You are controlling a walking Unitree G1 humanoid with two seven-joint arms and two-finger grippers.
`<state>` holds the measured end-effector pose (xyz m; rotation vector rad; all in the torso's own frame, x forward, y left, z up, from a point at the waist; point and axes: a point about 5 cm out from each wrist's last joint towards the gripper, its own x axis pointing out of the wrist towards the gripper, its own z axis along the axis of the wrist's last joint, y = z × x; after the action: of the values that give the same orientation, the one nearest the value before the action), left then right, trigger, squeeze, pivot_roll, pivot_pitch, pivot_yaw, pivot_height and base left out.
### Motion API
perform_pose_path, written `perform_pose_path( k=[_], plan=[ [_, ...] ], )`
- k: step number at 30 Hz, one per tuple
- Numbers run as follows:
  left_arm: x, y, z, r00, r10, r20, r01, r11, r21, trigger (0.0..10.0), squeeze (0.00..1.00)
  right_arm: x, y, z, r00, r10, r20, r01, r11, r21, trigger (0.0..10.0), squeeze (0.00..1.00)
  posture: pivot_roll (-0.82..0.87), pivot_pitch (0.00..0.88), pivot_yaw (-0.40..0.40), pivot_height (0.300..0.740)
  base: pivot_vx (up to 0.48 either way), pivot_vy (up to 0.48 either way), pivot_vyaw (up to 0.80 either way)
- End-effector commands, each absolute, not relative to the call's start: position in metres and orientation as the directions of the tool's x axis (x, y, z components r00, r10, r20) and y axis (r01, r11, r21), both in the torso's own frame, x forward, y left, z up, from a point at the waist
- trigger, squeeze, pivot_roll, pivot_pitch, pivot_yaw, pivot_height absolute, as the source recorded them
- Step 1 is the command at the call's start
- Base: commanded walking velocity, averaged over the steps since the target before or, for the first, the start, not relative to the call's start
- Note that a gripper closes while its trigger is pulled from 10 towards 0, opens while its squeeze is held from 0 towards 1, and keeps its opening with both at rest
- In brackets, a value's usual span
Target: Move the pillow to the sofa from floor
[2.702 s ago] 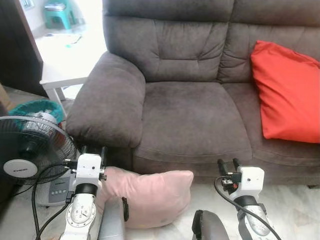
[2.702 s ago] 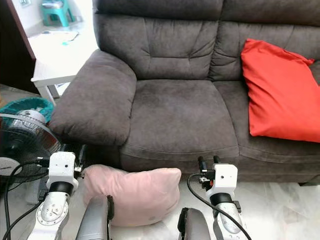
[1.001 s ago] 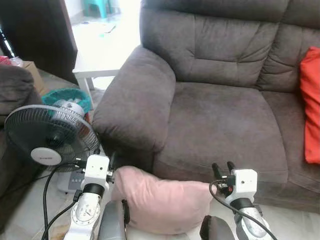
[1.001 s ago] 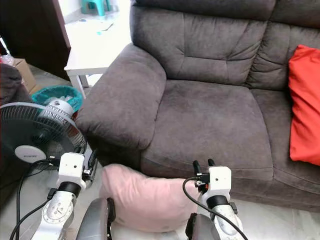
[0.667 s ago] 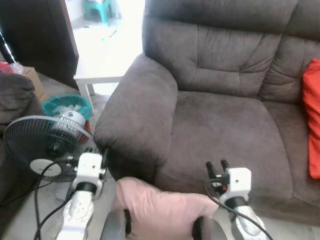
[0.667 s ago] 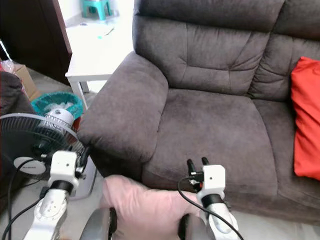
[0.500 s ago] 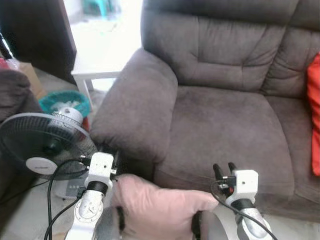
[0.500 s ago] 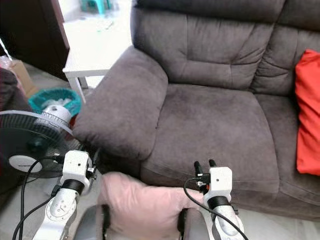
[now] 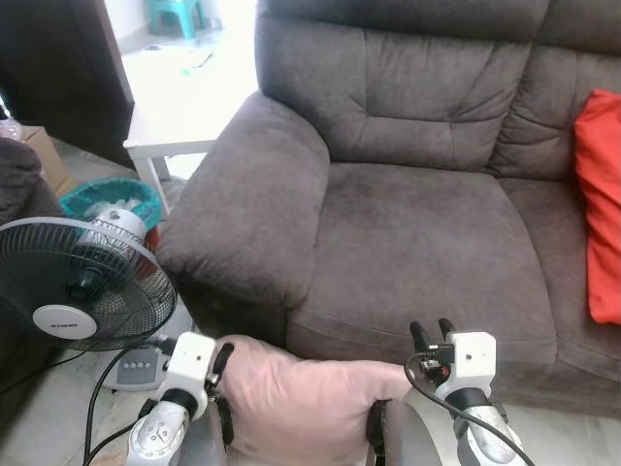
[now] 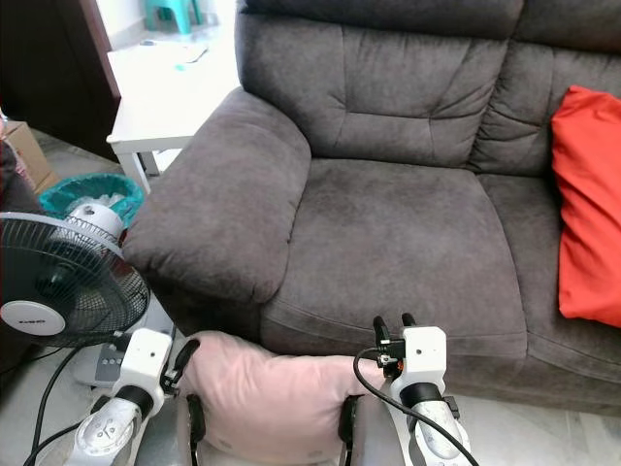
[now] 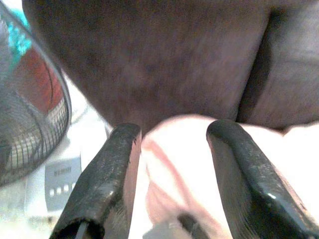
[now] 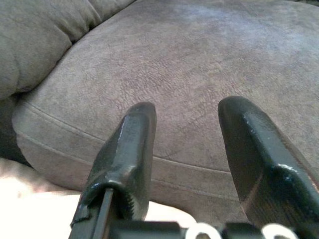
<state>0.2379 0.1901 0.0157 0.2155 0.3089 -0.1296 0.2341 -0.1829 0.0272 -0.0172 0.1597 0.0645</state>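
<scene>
A pale pink pillow (image 9: 301,398) sits low in front of the dark grey sofa (image 9: 417,223), just below the seat's front edge. Grey parts of my body with black pads press against both of its sides. My left gripper (image 9: 222,357) is at the pillow's left top corner, open, and in the left wrist view the pillow's edge (image 11: 174,159) lies between and beyond its fingers (image 11: 112,179). My right gripper (image 9: 431,335) stands at the pillow's right top corner, open, pointing at the sofa seat (image 12: 199,74) with nothing between its fingers.
A red cushion (image 9: 602,204) leans on the sofa's right side. A standing fan (image 9: 68,291) with its cable is on the floor close to my left arm. Behind it are a teal basket (image 9: 107,199) and a white low table (image 9: 184,116).
The camera has shifted and tilted. The left gripper has dropped lower and now sits against the pillow's corner. The pillow looks squeezed narrower between my limbs; the right gripper has moved sideways and a little lower.
</scene>
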Motion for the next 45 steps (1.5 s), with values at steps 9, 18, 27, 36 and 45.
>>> perform_pose_path(
  k=[9,18,27,36,45],
  plan=[
    [0.270,0.197,0.012,0.937,-0.086,-0.339,0.139,0.981,0.137,10.0,1.00,0.247,-0.189,0.038,0.990,0.067,-0.126,-0.071,0.997,-0.026,10.0,0.00,0.07,0.042,-0.077,0.529,0.000,0.000,0.00],
    [0.276,0.204,0.002,0.912,-0.051,-0.408,0.111,0.986,0.124,10.0,1.00,0.261,-0.195,0.053,0.993,0.081,-0.088,-0.084,0.996,-0.036,10.0,0.00,0.03,0.077,-0.115,0.529,0.000,0.000,0.00],
    [0.284,0.206,0.003,0.919,-0.009,-0.394,0.055,0.993,0.105,10.0,1.00,0.258,-0.210,0.063,0.989,0.113,-0.091,-0.121,0.989,-0.082,10.0,0.00,-0.02,0.120,-0.187,0.529,0.000,0.000,0.00],
    [0.292,0.209,0.008,0.924,0.063,-0.378,-0.043,0.997,0.061,10.0,0.00,0.253,-0.226,0.076,0.985,0.144,-0.092,-0.153,0.983,-0.101,10.0,0.00,-0.06,0.159,-0.262,0.529,0.000,0.000,0.00],
    [0.288,0.227,0.006,0.896,0.184,-0.403,-0.163,0.983,0.087,10.0,0.00,0.254,-0.224,0.085,0.975,0.197,-0.099,-0.207,0.973,-0.106,10.0,0.00,-0.07,0.202,-0.300,0.529,0.000,0.000,0.00]
  ],
)
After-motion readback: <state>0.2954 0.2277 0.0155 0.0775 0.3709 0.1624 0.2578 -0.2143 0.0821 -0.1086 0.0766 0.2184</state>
